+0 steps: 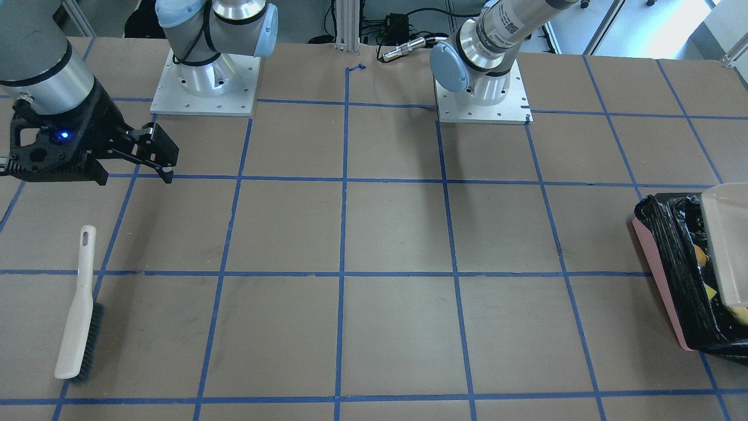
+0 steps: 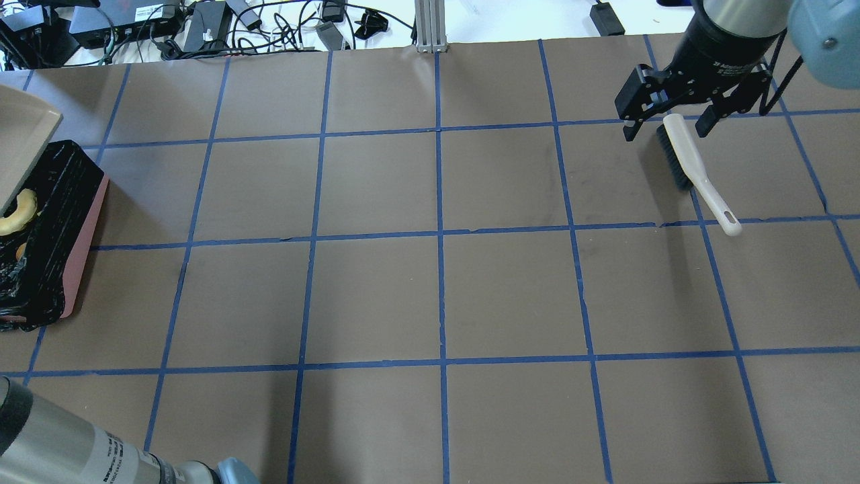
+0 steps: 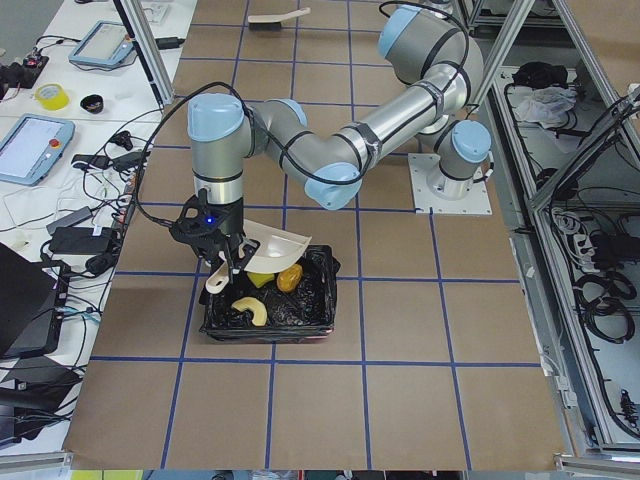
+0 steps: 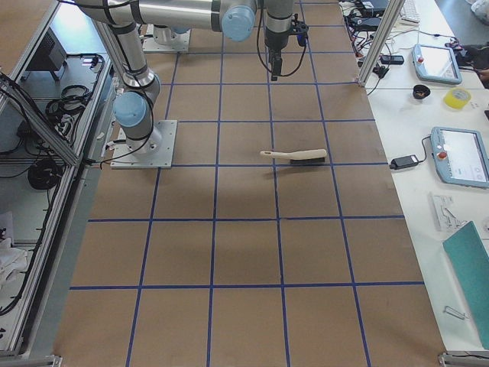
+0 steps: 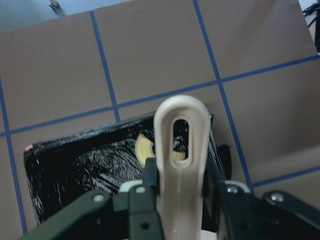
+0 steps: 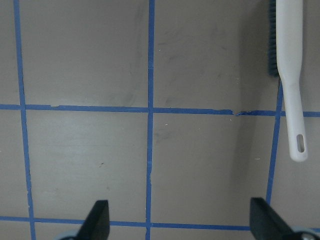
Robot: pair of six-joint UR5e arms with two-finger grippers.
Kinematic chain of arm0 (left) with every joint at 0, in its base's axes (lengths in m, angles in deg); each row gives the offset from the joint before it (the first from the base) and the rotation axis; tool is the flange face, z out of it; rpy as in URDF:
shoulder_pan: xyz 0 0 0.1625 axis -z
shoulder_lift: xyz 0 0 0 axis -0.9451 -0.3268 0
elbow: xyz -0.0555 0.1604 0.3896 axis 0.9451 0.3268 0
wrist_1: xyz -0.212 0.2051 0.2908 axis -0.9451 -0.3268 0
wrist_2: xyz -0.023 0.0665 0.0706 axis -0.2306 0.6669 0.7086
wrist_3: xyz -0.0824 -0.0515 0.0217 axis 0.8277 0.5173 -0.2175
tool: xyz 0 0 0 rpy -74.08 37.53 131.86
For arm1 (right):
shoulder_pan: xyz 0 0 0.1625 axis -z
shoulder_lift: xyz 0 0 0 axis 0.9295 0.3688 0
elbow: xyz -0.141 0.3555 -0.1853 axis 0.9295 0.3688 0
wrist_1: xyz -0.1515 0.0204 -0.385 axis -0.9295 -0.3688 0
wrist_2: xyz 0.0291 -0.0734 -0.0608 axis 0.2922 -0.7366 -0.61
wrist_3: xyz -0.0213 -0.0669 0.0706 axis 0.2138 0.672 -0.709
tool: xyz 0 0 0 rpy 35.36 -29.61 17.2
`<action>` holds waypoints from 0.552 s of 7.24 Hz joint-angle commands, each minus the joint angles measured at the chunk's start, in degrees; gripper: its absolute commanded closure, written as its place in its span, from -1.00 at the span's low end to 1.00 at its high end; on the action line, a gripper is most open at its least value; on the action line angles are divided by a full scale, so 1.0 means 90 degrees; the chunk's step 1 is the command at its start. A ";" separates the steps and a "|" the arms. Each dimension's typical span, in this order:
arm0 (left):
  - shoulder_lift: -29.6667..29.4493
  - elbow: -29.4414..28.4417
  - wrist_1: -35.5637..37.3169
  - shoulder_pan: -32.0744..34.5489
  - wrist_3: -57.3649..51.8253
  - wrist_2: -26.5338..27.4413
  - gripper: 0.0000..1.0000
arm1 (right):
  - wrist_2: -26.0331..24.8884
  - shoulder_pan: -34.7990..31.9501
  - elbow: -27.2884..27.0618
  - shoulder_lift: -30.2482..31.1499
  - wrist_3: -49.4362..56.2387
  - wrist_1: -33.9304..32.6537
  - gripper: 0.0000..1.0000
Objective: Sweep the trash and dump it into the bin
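- snag risk at the left: the dustpan [image 3: 275, 243], clamped in the left pincer [image 5: 182, 197], hangs tilted over the bin [image 2: 86, 245]; its lip could catch the loose black liner [image 3: 305, 312] and drag it.
- bin holds crescent slice [image 2: 17, 214], potato lump [image 3: 290, 277], sponge [image 3: 260, 281].
- right pincer [image 2: 665, 131] gapes wide, empty, apart from the brush [image 2: 699, 178] lying on the desk [image 2: 437, 296].

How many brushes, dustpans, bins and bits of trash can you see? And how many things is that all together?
Brush: 1
Dustpan: 1
Bin: 1
Trash pieces: 3 (melon slice, potato lump, sponge)
Total: 6
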 commanded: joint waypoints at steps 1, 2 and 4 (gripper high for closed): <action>-0.0048 0.0023 -0.0778 0.0435 0.0696 -0.0314 1.00 | -0.0206 -0.0464 0.0027 -0.0041 -0.0569 -0.0062 -1.00; -0.0184 0.0042 -0.0995 0.0659 0.0853 -0.0324 1.00 | -0.0207 -0.0514 0.0056 -0.0051 -0.0601 -0.0091 -1.00; -0.0380 0.0013 -0.1212 0.0973 0.1651 -0.0779 1.00 | -0.0207 -0.0514 0.0066 -0.0051 -0.0601 -0.0092 -1.00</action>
